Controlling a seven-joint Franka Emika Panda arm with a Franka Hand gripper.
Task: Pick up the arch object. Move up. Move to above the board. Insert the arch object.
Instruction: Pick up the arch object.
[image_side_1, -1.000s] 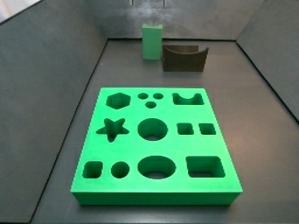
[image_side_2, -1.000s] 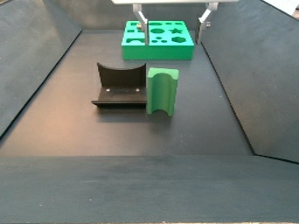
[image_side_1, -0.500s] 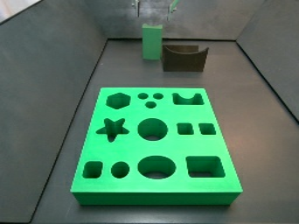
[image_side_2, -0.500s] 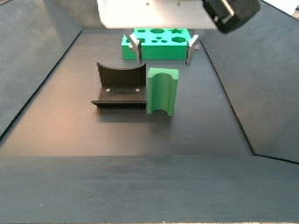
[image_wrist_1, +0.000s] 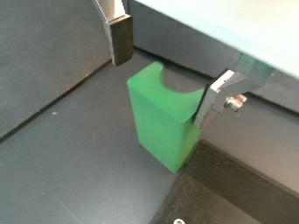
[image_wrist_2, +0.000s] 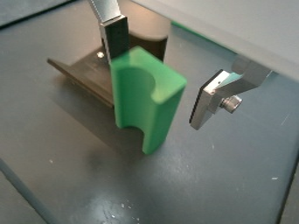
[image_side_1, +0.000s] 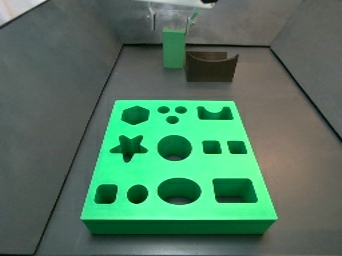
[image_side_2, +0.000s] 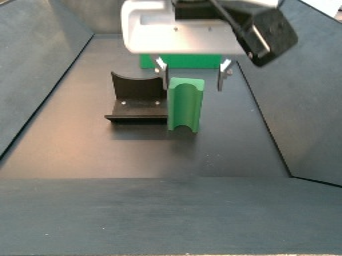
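I have the end effector right over the arch, jaws spread wide, one finger on each side of the block's top and neither pad touching it. Nothing is held yet. The step in hand is the pick.

The arch stands upright on the dark floor at the far end from the board, just beside the fixture. In a side view the arch sits directly below the end effector, with the fixture next to it.

To do it well, my read:
- Come down further so the pads land on the flat side faces, well below the top, not on the rim.
- Keep the block centred in the gap; in a wrist view the arch looks closer to one finger than to its mate, so it may slide or tip on closing. Re-centre first.
- Close slowly; the block is tall and narrow and will topple easily.
- Watch clearance to the fixture on that side.

The arch itself is light green plastic with plain smooth faces and a rounded concave groove running the full length of one side. Its colour is close to the board's, slightly duller. I can't tell which board cut-out it matches from here.
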